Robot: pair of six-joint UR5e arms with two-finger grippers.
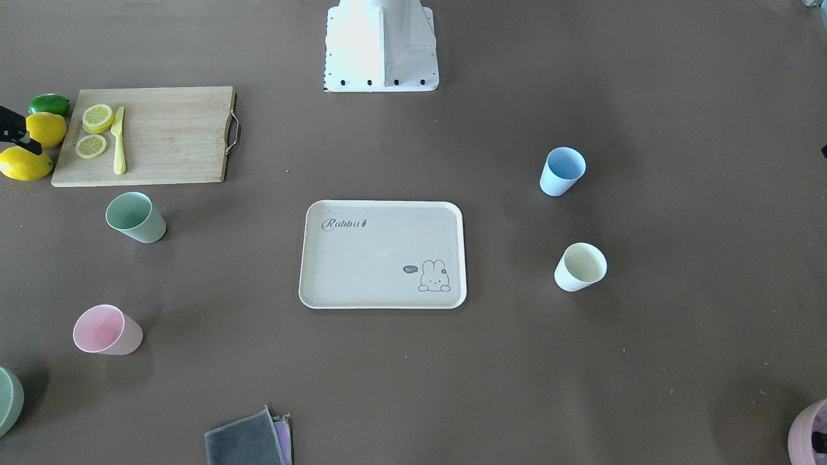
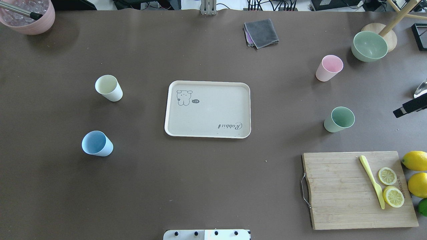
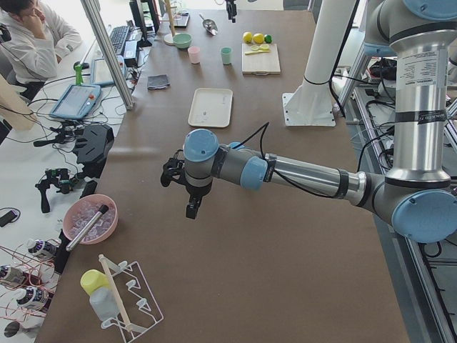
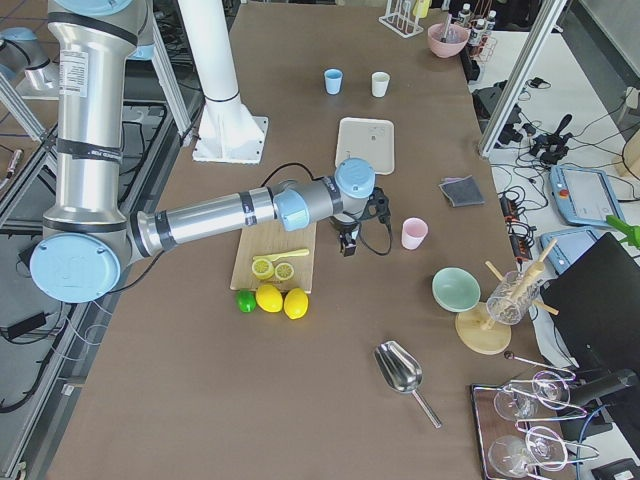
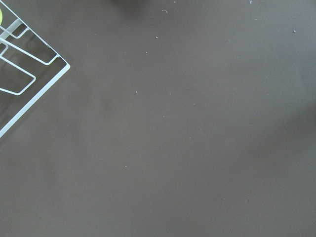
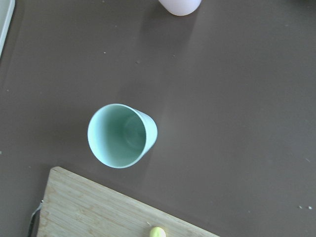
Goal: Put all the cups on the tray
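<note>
The beige tray (image 2: 206, 110) lies bare at the table's middle. The cream cup (image 2: 108, 88) and light blue cup (image 2: 97, 143) stand upright to its left. The pink cup (image 2: 329, 68) and mint green cup (image 2: 339, 119) stand upright to its right. My right gripper (image 4: 350, 243) hangs high above the mint cup (image 6: 122, 136), which its wrist view looks straight down into; I cannot tell its jaws. My left gripper (image 3: 191, 207) hangs over bare table far from the cups; I cannot tell whether it is open or shut.
A wooden cutting board (image 2: 337, 190) with lemon slices and a yellow knife (image 2: 371, 181) lies near the mint cup, lemons (image 2: 415, 160) beside it. A sage bowl (image 2: 369, 46), grey cloth (image 2: 262, 32), mauve pot (image 2: 31, 16) and white wire rack (image 5: 19, 79) stand around the edges.
</note>
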